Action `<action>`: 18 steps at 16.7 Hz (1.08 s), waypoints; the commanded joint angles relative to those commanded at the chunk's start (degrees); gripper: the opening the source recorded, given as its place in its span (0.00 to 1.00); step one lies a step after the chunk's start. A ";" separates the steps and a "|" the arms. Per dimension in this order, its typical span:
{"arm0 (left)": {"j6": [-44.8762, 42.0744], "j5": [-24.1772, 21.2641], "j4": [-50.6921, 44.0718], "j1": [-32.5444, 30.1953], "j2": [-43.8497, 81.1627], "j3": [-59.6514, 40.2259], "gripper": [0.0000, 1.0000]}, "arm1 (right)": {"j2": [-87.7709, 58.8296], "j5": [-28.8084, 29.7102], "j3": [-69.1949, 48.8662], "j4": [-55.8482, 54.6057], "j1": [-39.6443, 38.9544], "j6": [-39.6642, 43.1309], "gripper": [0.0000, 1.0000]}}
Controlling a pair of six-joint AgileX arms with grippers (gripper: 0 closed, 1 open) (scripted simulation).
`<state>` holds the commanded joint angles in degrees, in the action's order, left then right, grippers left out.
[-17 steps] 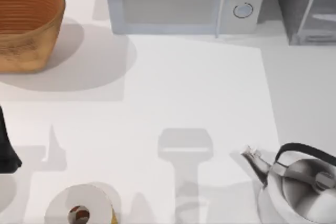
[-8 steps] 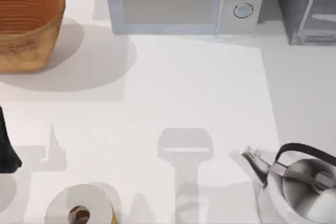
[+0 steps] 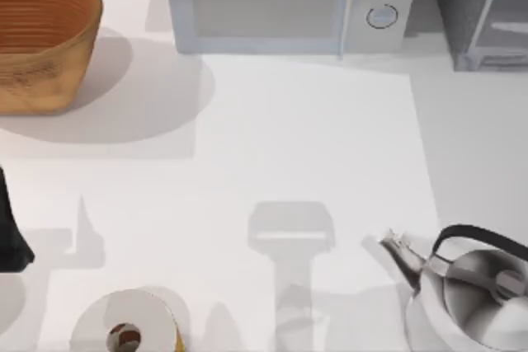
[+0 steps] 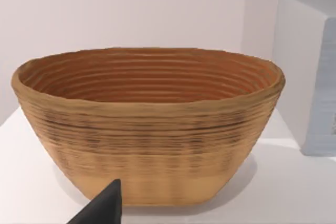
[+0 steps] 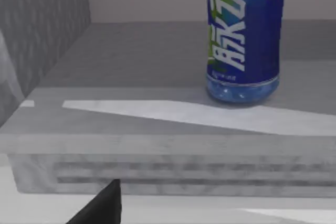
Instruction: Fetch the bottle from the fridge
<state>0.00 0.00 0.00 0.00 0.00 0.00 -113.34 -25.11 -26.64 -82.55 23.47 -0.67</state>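
A bottle [image 5: 244,35] stands upright inside the fridge [image 5: 47,40]; likely light and slick, best gripped mid-body. Jaws' state cannot be told.

Left arm [image 3: 11,232] a dark shape at the table's left edge, one dark fingertip [image 4: 102,208] in each wrist view

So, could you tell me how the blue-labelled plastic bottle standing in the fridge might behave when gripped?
The blue-labelled plastic bottle stands upright on a narrow round base, so a sideways nudge could tip it. Its glossy label looks smooth, perhaps slippery. On its side, the round body would probably roll.
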 joint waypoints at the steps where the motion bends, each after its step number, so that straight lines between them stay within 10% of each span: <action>1: 0.00 0.00 0.00 0.00 0.00 0.00 1.00 | -1.63 0.69 -4.71 1.57 -1.00 0.16 1.00; 8: 0.00 0.00 0.00 0.00 0.00 0.00 1.00 | -11.55 9.73 -31.37 13.90 -5.70 1.44 1.00; 18: 0.00 0.00 0.00 0.00 0.00 0.00 1.00 | -15.95 11.52 -38.03 18.36 -7.78 1.65 1.00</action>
<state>0.00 0.00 0.00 0.00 0.00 0.00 -129.29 -13.59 -64.67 -64.19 15.70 0.98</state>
